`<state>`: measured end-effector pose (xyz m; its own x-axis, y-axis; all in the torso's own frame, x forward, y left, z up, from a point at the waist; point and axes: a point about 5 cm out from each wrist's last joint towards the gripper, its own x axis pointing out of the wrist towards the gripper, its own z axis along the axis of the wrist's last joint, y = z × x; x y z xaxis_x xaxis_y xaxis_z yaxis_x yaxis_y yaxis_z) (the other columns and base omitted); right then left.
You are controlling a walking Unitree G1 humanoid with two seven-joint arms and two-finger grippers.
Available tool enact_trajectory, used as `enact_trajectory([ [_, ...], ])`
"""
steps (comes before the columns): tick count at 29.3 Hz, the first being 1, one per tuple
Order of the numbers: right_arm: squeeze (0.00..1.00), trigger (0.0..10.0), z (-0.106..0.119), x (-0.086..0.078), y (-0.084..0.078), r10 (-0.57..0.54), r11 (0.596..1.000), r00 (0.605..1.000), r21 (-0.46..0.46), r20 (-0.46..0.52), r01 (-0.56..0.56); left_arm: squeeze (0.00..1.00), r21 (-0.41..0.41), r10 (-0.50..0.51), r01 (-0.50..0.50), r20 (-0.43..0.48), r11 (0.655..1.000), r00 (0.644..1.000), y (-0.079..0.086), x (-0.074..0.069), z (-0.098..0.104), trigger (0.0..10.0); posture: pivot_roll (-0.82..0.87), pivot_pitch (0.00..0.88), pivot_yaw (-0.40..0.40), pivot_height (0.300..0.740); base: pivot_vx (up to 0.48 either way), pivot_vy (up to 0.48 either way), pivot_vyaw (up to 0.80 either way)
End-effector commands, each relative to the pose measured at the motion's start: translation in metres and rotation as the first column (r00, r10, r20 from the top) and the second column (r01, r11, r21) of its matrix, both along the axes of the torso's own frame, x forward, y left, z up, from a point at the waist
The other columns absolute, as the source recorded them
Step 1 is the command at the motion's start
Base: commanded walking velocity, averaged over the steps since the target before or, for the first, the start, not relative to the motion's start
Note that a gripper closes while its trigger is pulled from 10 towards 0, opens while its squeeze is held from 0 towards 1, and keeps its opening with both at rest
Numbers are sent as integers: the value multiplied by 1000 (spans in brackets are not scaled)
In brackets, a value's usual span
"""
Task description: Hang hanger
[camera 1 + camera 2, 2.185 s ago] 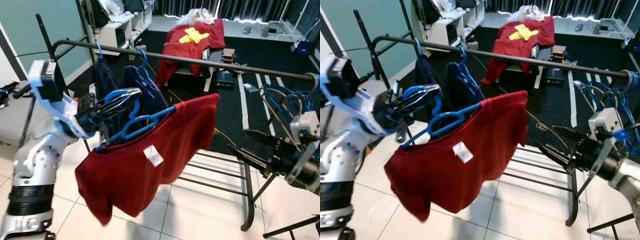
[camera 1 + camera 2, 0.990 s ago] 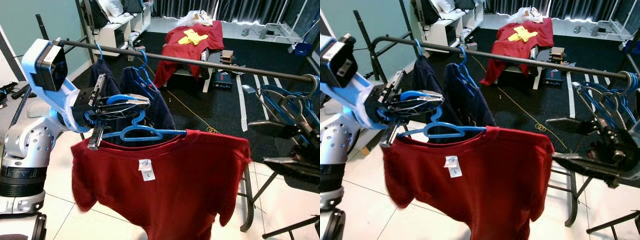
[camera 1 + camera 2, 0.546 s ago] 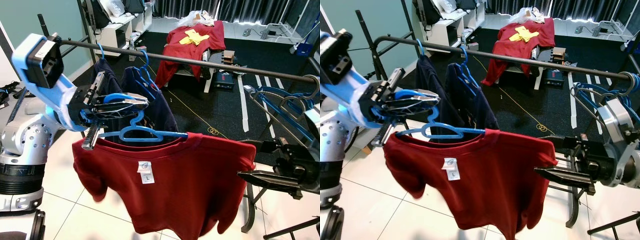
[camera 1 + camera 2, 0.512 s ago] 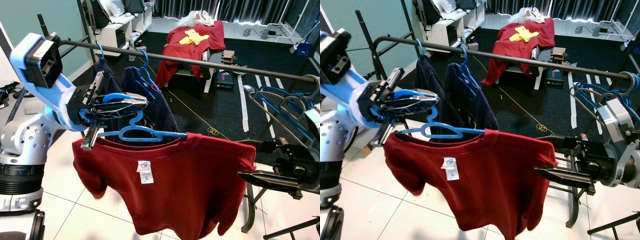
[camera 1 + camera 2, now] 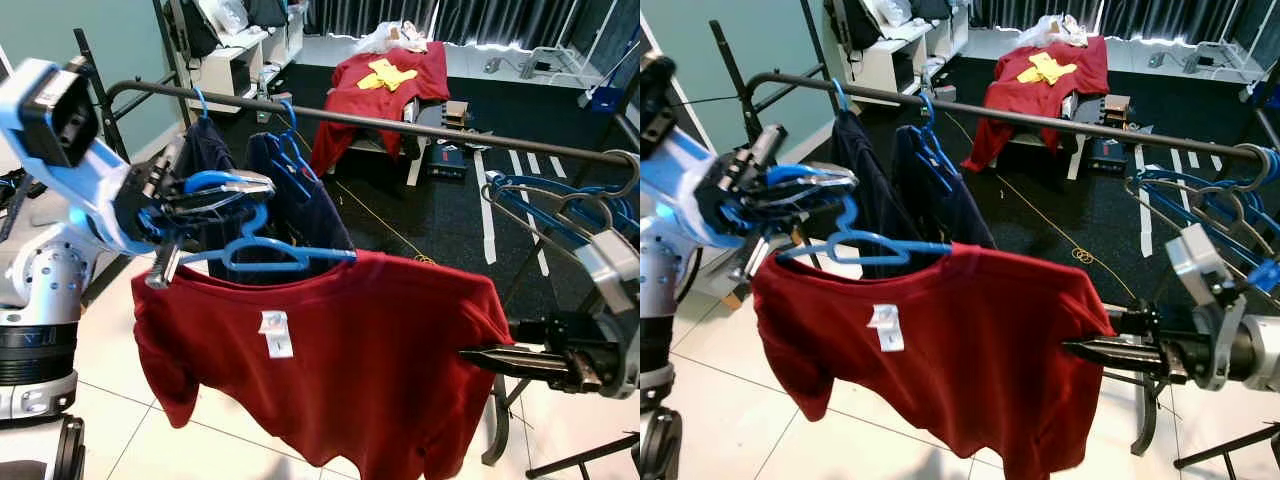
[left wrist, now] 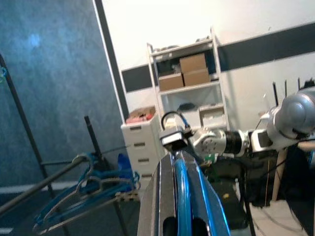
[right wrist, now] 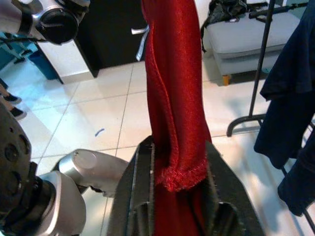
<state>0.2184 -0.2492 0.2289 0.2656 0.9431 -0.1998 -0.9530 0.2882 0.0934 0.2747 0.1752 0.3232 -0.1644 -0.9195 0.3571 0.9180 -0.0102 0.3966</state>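
Left claw (image 5: 215, 190) clamps blue hanger (image 5: 265, 255); right claw (image 5: 1080, 350) pinches red shirt (image 5: 330, 350) sleeve. I'd lift hook above rail (image 5: 400, 122), then lower.

The left gripper (image 5: 215, 190) is clamped on the hook of a hanger (image 5: 262, 256), and a shirt (image 5: 340, 360) hangs from it below the jaws. The right gripper (image 5: 490, 358) pinches the shirt's sleeve hem between its jaws, at the shirt's far side from the left gripper. Behind and above both runs a rail (image 5: 420, 127), with two garments (image 5: 285, 190) hung beyond the left jaws and spare hangers (image 5: 560, 205) bunched above the right jaws.
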Motion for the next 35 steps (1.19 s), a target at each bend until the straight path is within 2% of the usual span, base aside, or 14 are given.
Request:
enact_trajectory([
  [1, 0, 0, 0, 2, -1, -15, 1000, 1000, -17, 16, 15, 0, -18, 17, -16, 39, 1000, 999, 7, -3, 9, 8941, -8, 41, 4, 740, 0, 0, 0],
  [7, 0, 0, 6, 7, -5, -51, 999, 997, -2, 60, 51, 0, -19, 47, -46, 32, 999, 998, 13, -1, 7, 8941, -7, 41, 3, 740, 0, 0, 0],
  [11, 0, 0, 27, 15, -20, -161, 986, 972, 66, 173, 152, 0, 5, 85, -85, -3, 996, 996, 21, 3, -3, 8941, -6, 41, 2, 740, 0, 0, 0],
  [12, 0, 0, 27, 15, -20, -161, 986, 972, 66, 173, 152, 0, 5, 85, -85, -3, 996, 996, 21, 3, -3, 8941, -6, 41, 2, 740, 0, 0, 0],
  [14, 0, 0, 46, 21, -37, -267, 962, 928, 125, 259, 242, 0, 45, 136, -135, -33, 990, 990, 29, 8, -13, 9137, -7, 39, 2, 740, 0, 0, 0],
  [15, 0, 0, 46, 21, -37, -267, 962, 928, 125, 259, 242, 0, 45, 136, -135, -33, 990, 990, 29, 8, -13, 9137, -7, 39, 2, 740, 0, 0, 0],
  [17, 0, 0, 54, 23, -45, -317, 947, 903, 154, 291, 283, 0, 66, 167, -164, -44, 984, 985, 34, 11, -18, 9137, -7, 39, 2, 740, 0, 0, 0],
  [20, 0, 0, 76, 24, -69, -459, 888, 809, 217, 367, 405, 0, 111, 273, -264, -74, 958, 959, 55, 16, -30, 9294, -7, 35, 4, 740, 0, 0, 0],
  [22, 0, 0, 76, 24, -69, -459, 888, 809, 217, 367, 405, 0, 111, 273, -264, -74, 958, 959, 55, 16, -30, 9294, -7, 35, 4, 740, 0, 0, 0],
  [24, 0, 0, 81, 24, -78, -506, 862, 773, 243, 381, 444, 0, 124, 292, -281, -75, 952, 954, 61, 15, -32, 9373, -7, 34, 5, 740, 0, 0, 0],
  [29, 0, 0, 80, 25, -80, -518, 855, 764, 242, 384, 458, 0, 121, 291, -281, -69, 952, 954, 62, 14, -32, 9412, -7, 32, 4, 740, 0, 0, 0],
  [31, 0, 0, 77, 25, -79, -516, 856, 768, 232, 379, 461, 0, 107, 292, -284, -65, 953, 954, 62, 14, -30, 9412, -7, 32, 4, 740, 0, 0, 0],
  [32, 0, 0, 70, 28, -84, -555, 832, 748, 225, 364, 507, 0, 82, 295, -290, -57, 953, 954, 63, 14, -27, 9412, -7, 35, 5, 740, 0, 0, 0],
  [35, 0, 0, 61, 30, -86, -576, 816, 740, 199, 347, 542, 0, 44, 298, -296, -52, 954, 953, 64, 14, -23, 9451, -10, 35, 5, 740, 0, 0, 0],
])
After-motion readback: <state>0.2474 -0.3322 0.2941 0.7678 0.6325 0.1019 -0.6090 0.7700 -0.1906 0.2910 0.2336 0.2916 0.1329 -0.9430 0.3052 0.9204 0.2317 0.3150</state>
